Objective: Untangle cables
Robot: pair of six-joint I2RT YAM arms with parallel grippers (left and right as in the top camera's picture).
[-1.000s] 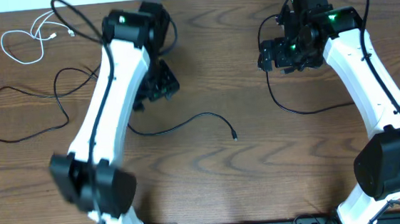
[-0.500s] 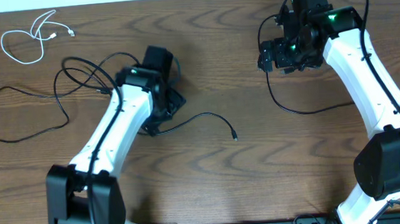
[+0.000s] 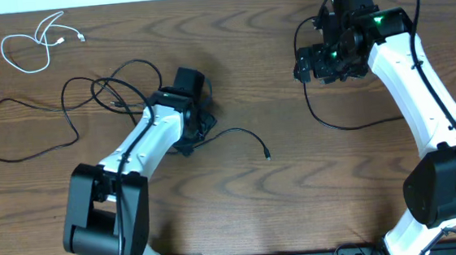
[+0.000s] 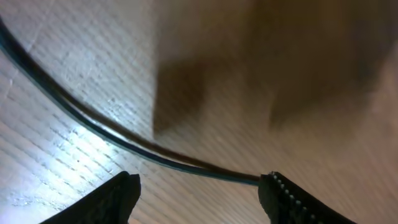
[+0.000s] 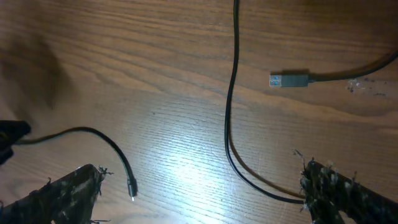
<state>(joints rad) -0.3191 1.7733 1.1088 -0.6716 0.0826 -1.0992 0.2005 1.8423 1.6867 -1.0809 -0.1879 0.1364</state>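
We found the left gripper, fingers apart, with the black cable running crosswise just beyond its tips; the right gripper, spread wide, hung farther off.

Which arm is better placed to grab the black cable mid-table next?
Left. The left claw is open and low, with the black cable running just ahead of its tips. The right claw is open too, but held higher and off to the side of that cable.

overhead straight down on table; wrist views low, close; share black cable
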